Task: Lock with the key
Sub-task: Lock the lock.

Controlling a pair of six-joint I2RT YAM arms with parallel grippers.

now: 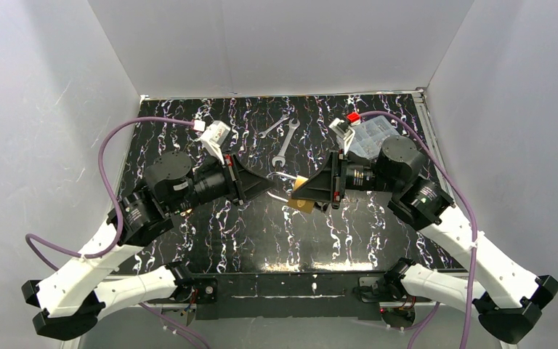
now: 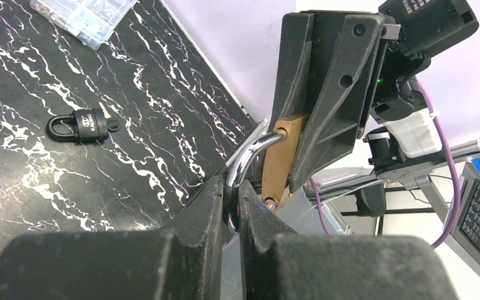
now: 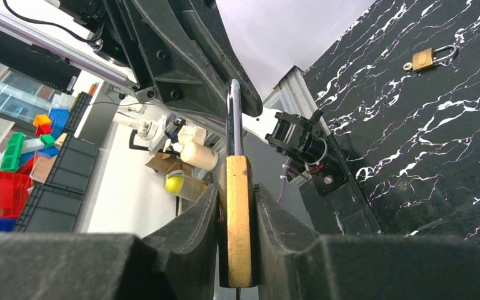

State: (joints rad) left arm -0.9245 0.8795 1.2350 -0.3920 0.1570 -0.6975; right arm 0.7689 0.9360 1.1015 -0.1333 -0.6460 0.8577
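Holds padlock (image 3: 238,225) aloft over the middle of the table (image 1: 261,233), between the two arms. Clamps its brass body edge-on in the right end effector (image 3: 236,194), fingers (image 3: 269,219) pressed against both flat faces. Points the shackle (image 3: 234,119) away from that wrist, straight at the left arm. Pinches the steel bow of that shackle in the left end effector (image 2: 231,190), fingers (image 2: 209,200) squeezed almost together around it. Meets nose to nose in the top view, both end effectors level and horizontal, with the padlock bridging them. Cannot tell whether the shackle sits home in the body, nor pick out a key at the keyway.

Shows a black padlock (image 2: 78,125) lying flat on the table, well apart from the held one, in the left wrist view. Shows a small padlock (image 3: 428,57), also brass, lying flat on the marbled surface in the right wrist view, with something small and metallic just beside it, too small to name. Places two wrenches (image 1: 285,144) side by side behind the end effectors, toward the far edge. Keeps a clear parts box (image 1: 372,134) near the far right corner, beside the right arm's wrist.
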